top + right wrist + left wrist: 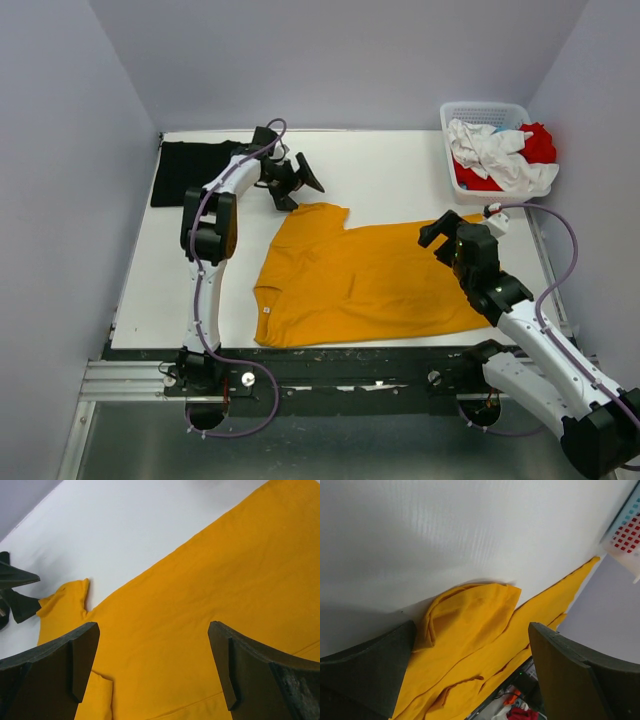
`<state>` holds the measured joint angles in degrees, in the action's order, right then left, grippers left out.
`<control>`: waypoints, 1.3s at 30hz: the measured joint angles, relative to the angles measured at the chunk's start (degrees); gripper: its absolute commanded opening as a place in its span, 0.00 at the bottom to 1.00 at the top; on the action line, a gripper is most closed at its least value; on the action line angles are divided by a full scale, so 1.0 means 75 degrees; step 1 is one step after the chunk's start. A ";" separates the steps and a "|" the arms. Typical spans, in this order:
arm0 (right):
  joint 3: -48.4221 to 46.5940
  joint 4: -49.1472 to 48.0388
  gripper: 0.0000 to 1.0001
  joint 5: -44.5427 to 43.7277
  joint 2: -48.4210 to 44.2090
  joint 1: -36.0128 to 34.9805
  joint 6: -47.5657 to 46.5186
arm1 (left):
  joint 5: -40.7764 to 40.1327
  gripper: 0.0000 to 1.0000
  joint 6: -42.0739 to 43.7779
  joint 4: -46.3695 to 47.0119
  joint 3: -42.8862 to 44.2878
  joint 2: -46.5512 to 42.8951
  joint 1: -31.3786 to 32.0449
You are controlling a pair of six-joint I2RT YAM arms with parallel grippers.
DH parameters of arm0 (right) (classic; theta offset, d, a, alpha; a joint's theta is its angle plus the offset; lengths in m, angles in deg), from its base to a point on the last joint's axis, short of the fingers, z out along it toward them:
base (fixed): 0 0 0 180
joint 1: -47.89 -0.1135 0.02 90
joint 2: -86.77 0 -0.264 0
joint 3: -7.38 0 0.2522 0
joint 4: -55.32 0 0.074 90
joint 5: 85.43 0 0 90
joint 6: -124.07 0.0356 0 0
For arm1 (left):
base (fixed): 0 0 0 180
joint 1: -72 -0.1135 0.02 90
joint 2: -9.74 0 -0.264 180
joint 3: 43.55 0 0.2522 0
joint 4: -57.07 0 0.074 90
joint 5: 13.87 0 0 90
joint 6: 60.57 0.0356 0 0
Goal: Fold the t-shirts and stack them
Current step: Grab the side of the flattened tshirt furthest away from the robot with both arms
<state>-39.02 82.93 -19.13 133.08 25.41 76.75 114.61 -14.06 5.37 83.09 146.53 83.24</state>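
Observation:
A mustard t-shirt [365, 280] lies spread flat in the middle of the table, collar to the left, one sleeve up at the back left. It also shows in the left wrist view [470, 645] and in the right wrist view [200, 615]. A black t-shirt [190, 172] lies folded at the back left. White and red t-shirts [500, 155] fill the basket. My left gripper [300, 183] is open and empty just above the mustard sleeve. My right gripper [440, 235] is open and empty over the shirt's right edge.
A white lattice basket [455, 125] stands at the back right corner, and its corner shows in the left wrist view [625, 535]. The black frame rail [330, 360] runs along the table's near edge. Grey walls close in on the left, right and back.

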 measured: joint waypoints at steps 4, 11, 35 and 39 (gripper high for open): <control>0.0000 0.0003 1.00 0.0006 -0.0023 0.0000 0.0061 | -0.0198 0.99 0.0160 -0.0140 -0.0122 -0.0125 0.0207; 0.0000 0.0003 1.00 0.0090 -0.0041 0.0000 0.0198 | -0.0495 0.99 0.0274 -0.0388 -0.0061 -0.0169 0.0399; -0.0012 0.0117 1.00 0.0405 -0.0248 0.0006 0.0399 | -0.1139 0.04 0.0455 -0.0889 0.0079 -0.0184 0.0554; -0.0012 0.0131 1.00 0.0405 -0.0248 0.0006 0.0405 | -0.1163 0.00 0.0452 -0.0927 0.0079 -0.0184 0.0557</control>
<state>-39.11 83.91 -16.09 131.22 25.46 79.79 105.89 -10.67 -1.58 83.68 145.15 87.42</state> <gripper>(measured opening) 0.998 0.021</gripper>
